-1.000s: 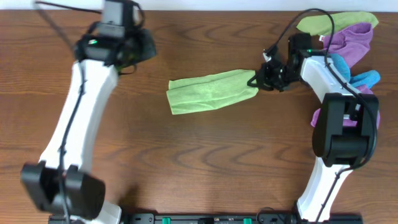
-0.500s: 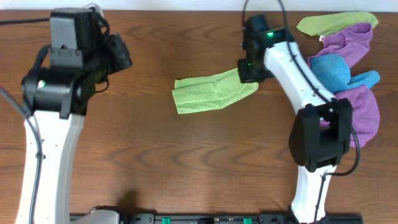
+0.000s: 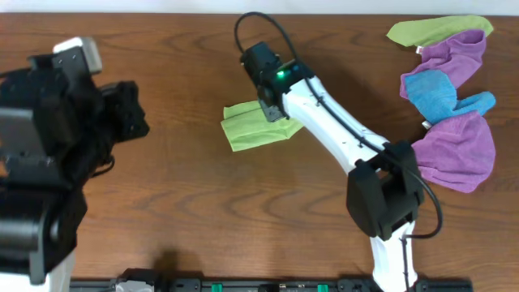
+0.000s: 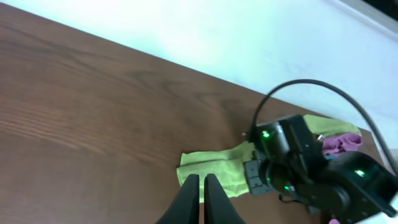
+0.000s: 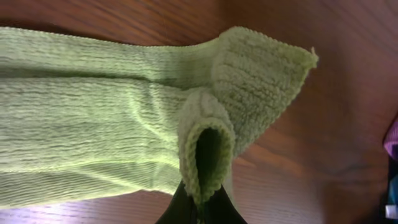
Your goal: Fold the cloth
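Observation:
The green cloth (image 3: 246,128) lies on the table just left of centre, doubled lengthwise. My right gripper (image 3: 271,112) is shut on its right end and holds that end lifted and curled back over the rest; the right wrist view shows the pinched fold (image 5: 205,155) between the fingers (image 5: 199,208). The cloth also shows in the left wrist view (image 4: 214,173). My left gripper (image 4: 198,194) is shut and empty, raised well above the table at the far left (image 3: 122,122), apart from the cloth.
A pile of other cloths sits at the back right: a green one (image 3: 430,31), purple ones (image 3: 458,150) and a blue one (image 3: 438,93). The right arm (image 3: 349,142) stretches diagonally across the table's middle.
My right gripper has carried the cloth's right end leftward over the rest of it, so the cloth looks shorter. The left arm has risen toward the camera.

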Available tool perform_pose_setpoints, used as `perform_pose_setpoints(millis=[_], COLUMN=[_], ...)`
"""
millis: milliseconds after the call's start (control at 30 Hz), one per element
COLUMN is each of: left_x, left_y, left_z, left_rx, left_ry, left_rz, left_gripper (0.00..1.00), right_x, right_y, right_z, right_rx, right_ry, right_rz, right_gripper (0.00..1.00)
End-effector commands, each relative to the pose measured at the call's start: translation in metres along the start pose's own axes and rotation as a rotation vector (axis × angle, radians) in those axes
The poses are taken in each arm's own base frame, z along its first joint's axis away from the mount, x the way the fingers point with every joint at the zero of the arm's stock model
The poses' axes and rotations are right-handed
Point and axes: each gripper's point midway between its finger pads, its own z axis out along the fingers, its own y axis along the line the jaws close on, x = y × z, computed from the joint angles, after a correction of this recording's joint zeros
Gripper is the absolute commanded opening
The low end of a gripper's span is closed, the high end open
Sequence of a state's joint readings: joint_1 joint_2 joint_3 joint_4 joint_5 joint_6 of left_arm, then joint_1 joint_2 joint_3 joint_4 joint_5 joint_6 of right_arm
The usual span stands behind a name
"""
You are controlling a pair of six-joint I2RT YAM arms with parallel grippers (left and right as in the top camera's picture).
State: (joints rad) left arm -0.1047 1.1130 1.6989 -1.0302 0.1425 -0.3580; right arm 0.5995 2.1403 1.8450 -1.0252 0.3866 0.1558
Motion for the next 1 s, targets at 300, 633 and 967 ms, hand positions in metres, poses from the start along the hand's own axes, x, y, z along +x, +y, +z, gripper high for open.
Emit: perform_pose_setpoints(millis=[300, 633, 967], left_x=[0.014, 0.018, 0.022], left_y=[0.007, 0.009, 0.011], left_z=[-0.023, -0.024, -0.024], left_rx=[-0.023, -0.030, -0.037], left_ry=[0.017, 0.034, 0.050], left_rz=[0.034, 0.036, 0.034], left_gripper=[0.06, 0.06, 0.06], right_x=[0.009, 0.016, 0.015], right_y=[0.078, 0.111, 0.148], right_z=[0.011, 0.011, 0.005], right_rx=[0.001, -0.030, -0.192], right_ry=[-0.010, -0.023, -0.047], right_rz=[-0.235, -0.295, -0.306], right_gripper=[0.01, 0.01, 0.01])
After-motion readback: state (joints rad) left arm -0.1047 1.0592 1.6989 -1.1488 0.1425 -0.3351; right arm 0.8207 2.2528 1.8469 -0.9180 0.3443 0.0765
